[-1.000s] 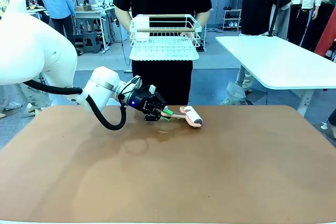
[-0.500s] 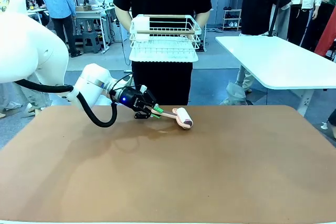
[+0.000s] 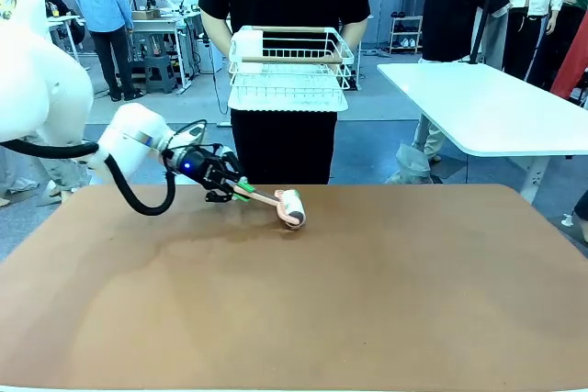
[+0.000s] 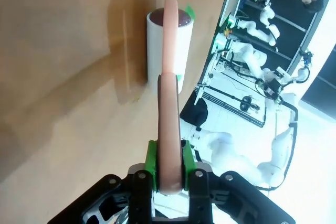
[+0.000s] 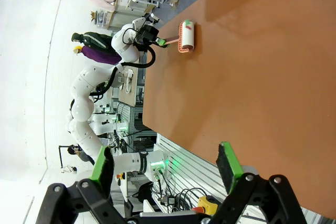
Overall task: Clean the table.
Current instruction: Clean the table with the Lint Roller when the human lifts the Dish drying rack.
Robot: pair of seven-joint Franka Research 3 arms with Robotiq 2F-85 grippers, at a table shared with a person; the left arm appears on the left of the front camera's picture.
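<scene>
A lint roller with a white drum [image 3: 292,207] and a pink handle [image 3: 265,197] rests its drum on the reddish-brown table [image 3: 367,300] near the far edge, left of centre. My left gripper [image 3: 241,192] is shut on the handle's end. In the left wrist view the green pads [image 4: 151,162] clamp the pink handle [image 4: 169,108], and the drum [image 4: 168,45] lies on the tabletop [image 4: 63,77] ahead. My right gripper [image 5: 165,169] hangs open above the table [image 5: 273,77], far from the roller [image 5: 187,36].
A person stands at the far side holding a white wire basket [image 3: 289,66] above the table's far edge. A white-topped table [image 3: 487,103] stands at the back right. Other people stand farther off.
My left arm has drawn back to the left, dragging the roller along the far part of the table from about the middle toward the left.
</scene>
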